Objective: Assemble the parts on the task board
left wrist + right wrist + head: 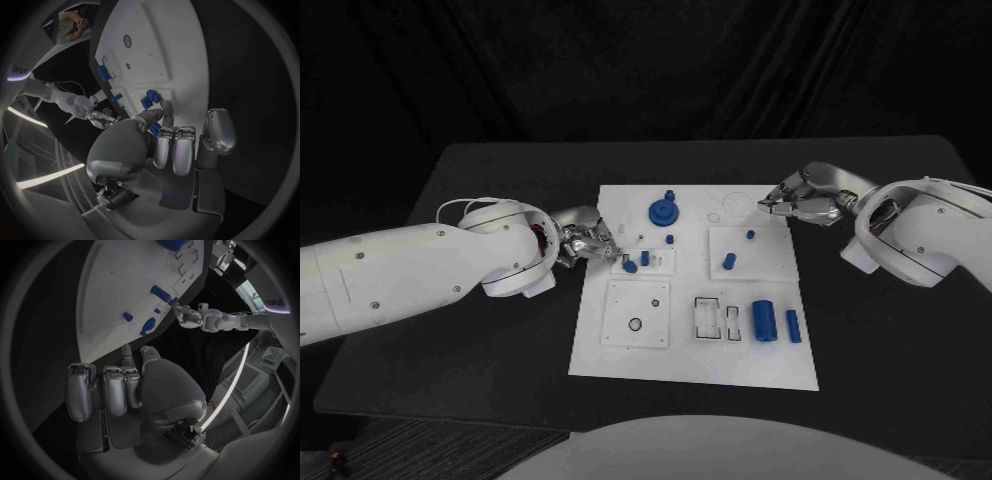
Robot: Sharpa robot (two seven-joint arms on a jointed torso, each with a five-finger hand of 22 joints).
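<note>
White flat task board (776, 370) sits mid-table, left hand (589, 243) at its 9 o'clock edge touching a small blue peg part (630, 266), grip unclear, right hand (805, 199) curled, empty at 1 o'clock.

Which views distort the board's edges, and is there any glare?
Head view: task board edges straight, evenly lit, no glare. Left wrist view: fisheye bows the board edge; bright light strips at the rim; highlights on left hand. Right wrist view: same bowing, bright strip, sheen on right hand.
</note>
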